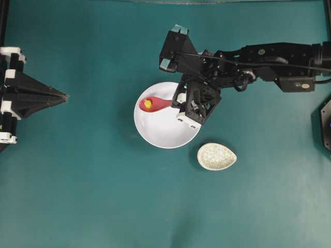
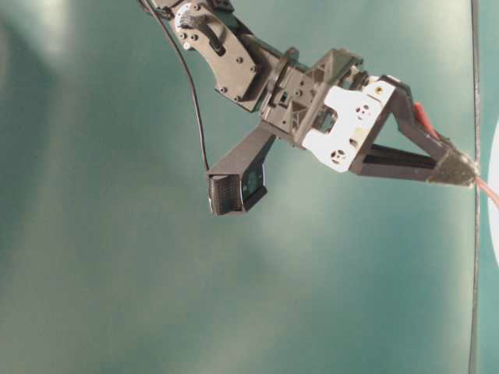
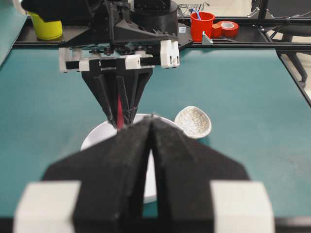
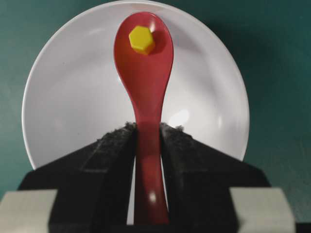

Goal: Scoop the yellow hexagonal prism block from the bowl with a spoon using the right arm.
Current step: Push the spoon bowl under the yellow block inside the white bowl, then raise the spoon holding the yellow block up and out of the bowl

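Far left of the overhead view: black left gripper (image 1: 61,96), parked well apart from the dishes, pads pressed together on nothing — confirmed in the left wrist view, where the two fingers meet with no object between them.

Centre: large round white bowl (image 1: 166,117) on the teal table (image 1: 77,196). Inside its left part, deep oval scoop of the glossy pink-red soup spoon (image 4: 144,68), with the tiny bright yellow hexagonal prism block (image 4: 142,39) seated in the scoop near its far end. Handle clamped between the black pads (image 4: 114,150) of the right gripper (image 1: 182,99), which reaches in over the bowl's right rim.

Step in hand, by judgement: block loaded, lift pending. For a clean result:
- Keep the scoop level or tipped slightly handle-down; any roll about the handle risks spilling the block.
- Raise slowly and straight, clearing the rim without contact.
- Maintain full clamping force — smooth glossy handle, likely slippery.

Right of the bowl: small speckled off-white teardrop dish (image 1: 216,156), near but not touching.

Limits of view: cannot tell whether the scoop rests on the bowl floor or sits just above it. Table-level view cuts off the bowl at its right edge; spoon shown there only as a thin red sliver. Left wrist view hides the scoop and block behind the left fingers.
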Robot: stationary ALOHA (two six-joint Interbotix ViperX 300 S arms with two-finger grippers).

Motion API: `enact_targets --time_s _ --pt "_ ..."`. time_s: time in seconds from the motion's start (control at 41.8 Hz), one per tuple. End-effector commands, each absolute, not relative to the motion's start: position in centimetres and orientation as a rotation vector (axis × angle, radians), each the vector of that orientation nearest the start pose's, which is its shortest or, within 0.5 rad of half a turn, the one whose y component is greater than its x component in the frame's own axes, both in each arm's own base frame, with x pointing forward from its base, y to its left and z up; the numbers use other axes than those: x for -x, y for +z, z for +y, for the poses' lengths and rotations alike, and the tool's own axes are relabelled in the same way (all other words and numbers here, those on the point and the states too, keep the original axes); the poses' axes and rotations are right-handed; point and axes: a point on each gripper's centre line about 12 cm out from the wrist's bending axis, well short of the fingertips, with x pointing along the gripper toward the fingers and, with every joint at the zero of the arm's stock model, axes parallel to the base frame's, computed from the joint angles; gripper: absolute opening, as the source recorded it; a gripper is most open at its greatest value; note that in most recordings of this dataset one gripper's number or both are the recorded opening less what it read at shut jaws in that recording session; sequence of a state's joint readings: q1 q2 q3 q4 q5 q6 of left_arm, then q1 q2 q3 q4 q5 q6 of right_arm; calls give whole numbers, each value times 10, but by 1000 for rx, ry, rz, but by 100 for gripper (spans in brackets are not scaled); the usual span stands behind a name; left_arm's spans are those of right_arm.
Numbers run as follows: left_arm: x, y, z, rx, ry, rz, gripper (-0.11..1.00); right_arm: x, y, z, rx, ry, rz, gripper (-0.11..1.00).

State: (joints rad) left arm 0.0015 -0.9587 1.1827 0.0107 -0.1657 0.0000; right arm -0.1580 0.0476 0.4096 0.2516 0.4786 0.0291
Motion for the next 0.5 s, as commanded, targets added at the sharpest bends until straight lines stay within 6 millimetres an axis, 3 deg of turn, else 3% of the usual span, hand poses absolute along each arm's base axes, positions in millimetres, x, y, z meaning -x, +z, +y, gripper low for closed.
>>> enact_targets --time_s 0.0,0.215,0.479 --pt "-201 279 0 -13 0 48 0 -412 220 -52 -353 -150 845 24" --pt "-201 279 0 -13 0 48 0 -404 241 -50 -359 -144 812 24" --pt "-201 279 0 -12 0 46 0 -369 300 -43 -345 -118 694 24"
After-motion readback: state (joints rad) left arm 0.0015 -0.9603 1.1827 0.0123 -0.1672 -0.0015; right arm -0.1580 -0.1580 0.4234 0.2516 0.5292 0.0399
